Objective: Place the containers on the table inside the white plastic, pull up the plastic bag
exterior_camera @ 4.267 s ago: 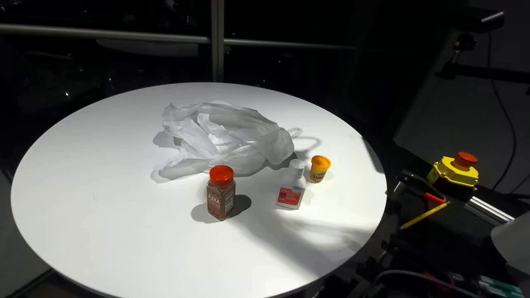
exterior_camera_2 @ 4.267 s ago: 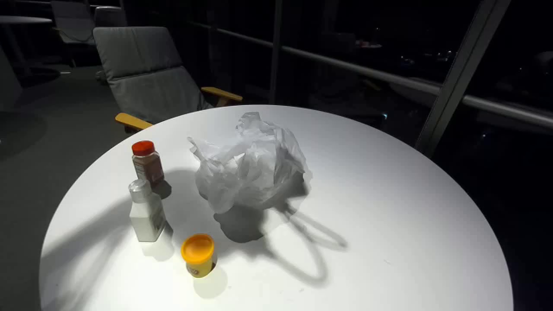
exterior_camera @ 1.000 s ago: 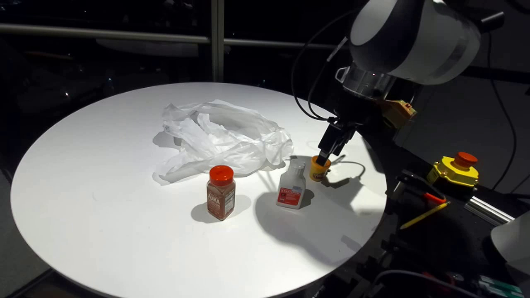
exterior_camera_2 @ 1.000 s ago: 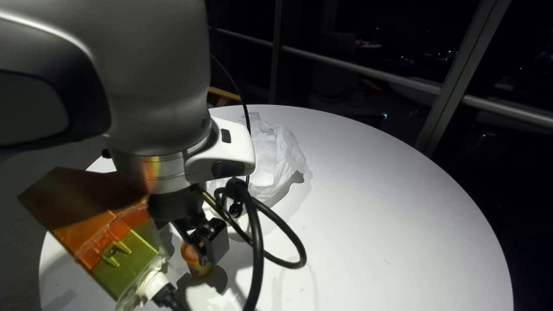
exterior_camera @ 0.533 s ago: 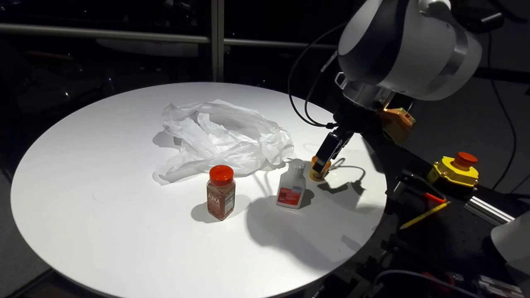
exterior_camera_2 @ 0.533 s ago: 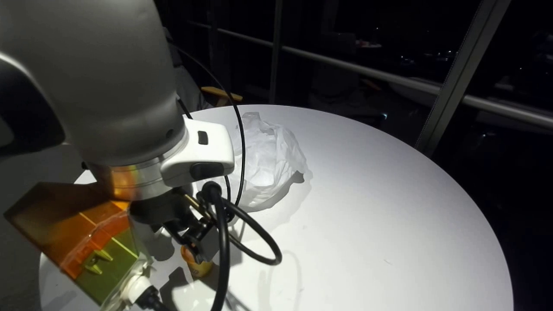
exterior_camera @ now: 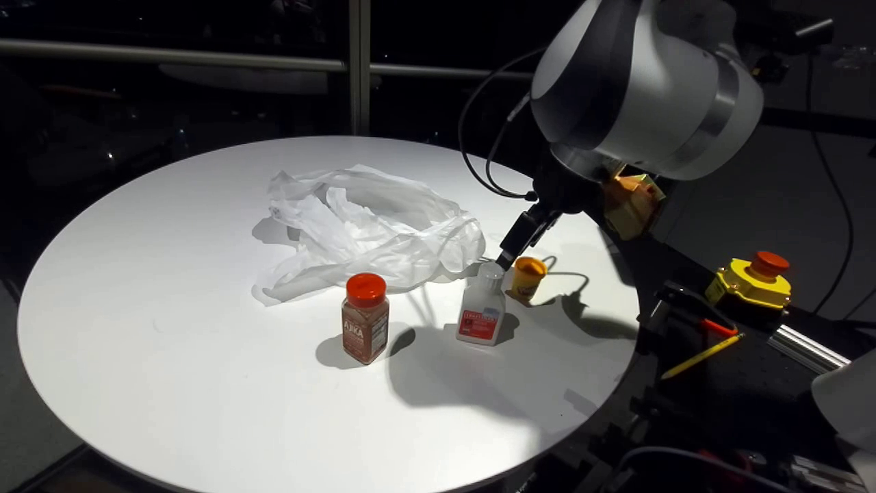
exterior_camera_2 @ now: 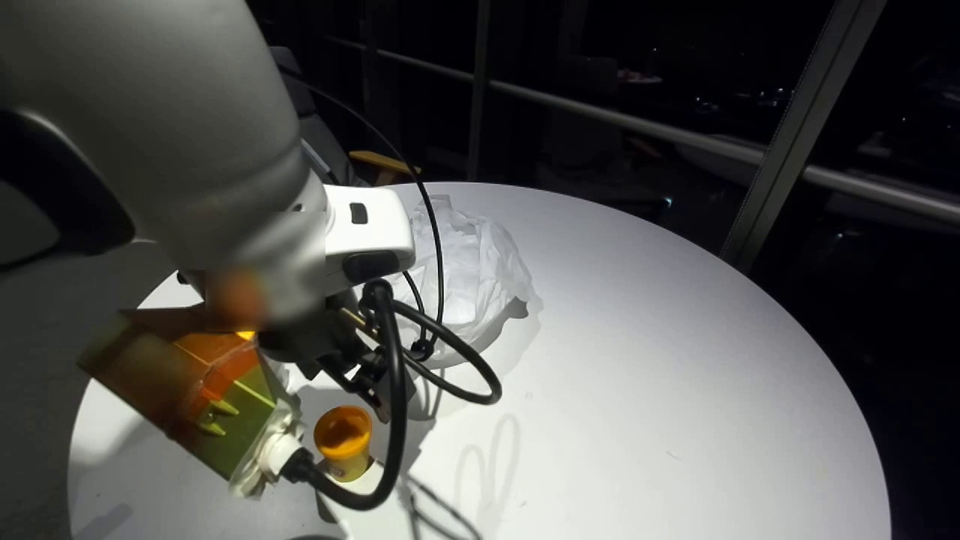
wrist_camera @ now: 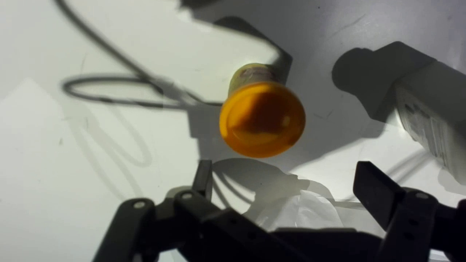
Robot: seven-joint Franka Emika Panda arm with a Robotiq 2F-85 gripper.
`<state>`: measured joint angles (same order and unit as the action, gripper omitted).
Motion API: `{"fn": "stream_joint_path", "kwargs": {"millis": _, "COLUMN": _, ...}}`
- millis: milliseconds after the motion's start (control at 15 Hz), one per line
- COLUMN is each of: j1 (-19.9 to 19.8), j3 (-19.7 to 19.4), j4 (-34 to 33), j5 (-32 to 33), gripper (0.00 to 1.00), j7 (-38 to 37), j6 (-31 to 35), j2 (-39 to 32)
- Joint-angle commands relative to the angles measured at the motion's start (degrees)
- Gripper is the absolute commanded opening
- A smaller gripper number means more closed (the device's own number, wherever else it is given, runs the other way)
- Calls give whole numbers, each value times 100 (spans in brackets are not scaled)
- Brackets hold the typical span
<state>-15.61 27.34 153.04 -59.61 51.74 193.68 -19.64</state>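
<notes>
The gripper [wrist_camera: 285, 180] is seen with its fingers [wrist_camera: 378, 194] parted wide. In the wrist view, the orange tub [wrist_camera: 262, 120] is shown upright on the table [wrist_camera: 36, 145], just ahead of the gap between them. In an exterior view, a bottle [exterior_camera: 482, 311] is seen near the tub and a white bag [exterior_camera: 383, 236] farther off.

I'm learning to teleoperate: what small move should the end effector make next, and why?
Probably ease the open end effector toward the orange-lidded tub: in the wrist view its jaws stand apart, gripping nothing, while the tub, upright outside the bag, sits beyond the fingertips, roughly in line with the gap.
</notes>
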Motion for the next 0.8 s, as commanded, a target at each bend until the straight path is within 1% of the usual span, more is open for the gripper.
{"fn": "stream_joint_path", "kwargs": {"millis": 0, "j1": -293, "j3": 156, "j4": -98, "j5": 360, "gripper": 100, "j7": -76, "j6": 886, "j2": -710}}
{"fn": "stream_joint_path", "kwargs": {"millis": 200, "j1": -267, "j3": -46, "j4": -125, "j5": 544, "gripper": 100, "j7": -98, "j6": 1363, "j2": -1254}}
{"fn": "stream_joint_path", "kwargs": {"millis": 400, "j1": -340, "j3": -103, "j4": -193, "j5": 696, "gripper": 100, "j7": -203, "j6": 1522, "j2": -1621}}
{"fn": "stream_joint_path", "kwargs": {"millis": 467, "j1": -439, "j3": -28, "j4": -155, "j5": 751, "gripper": 75, "j7": -276, "j6": 1477, "j2": -1582}}
{"fn": "stream_joint_path", "kwargs": {"millis": 533, "j1": -489, "j3": 22, "j4": -187, "j5": 791, "gripper": 74, "j7": -339, "j6": 1454, "j2": -1592}}
{"fn": "stream_joint_path", "kwargs": {"millis": 733, "j1": -722, "j3": 239, "j4": -111, "j5": 920, "gripper": 50, "j7": -545, "j6": 1458, "j2": -1357}}
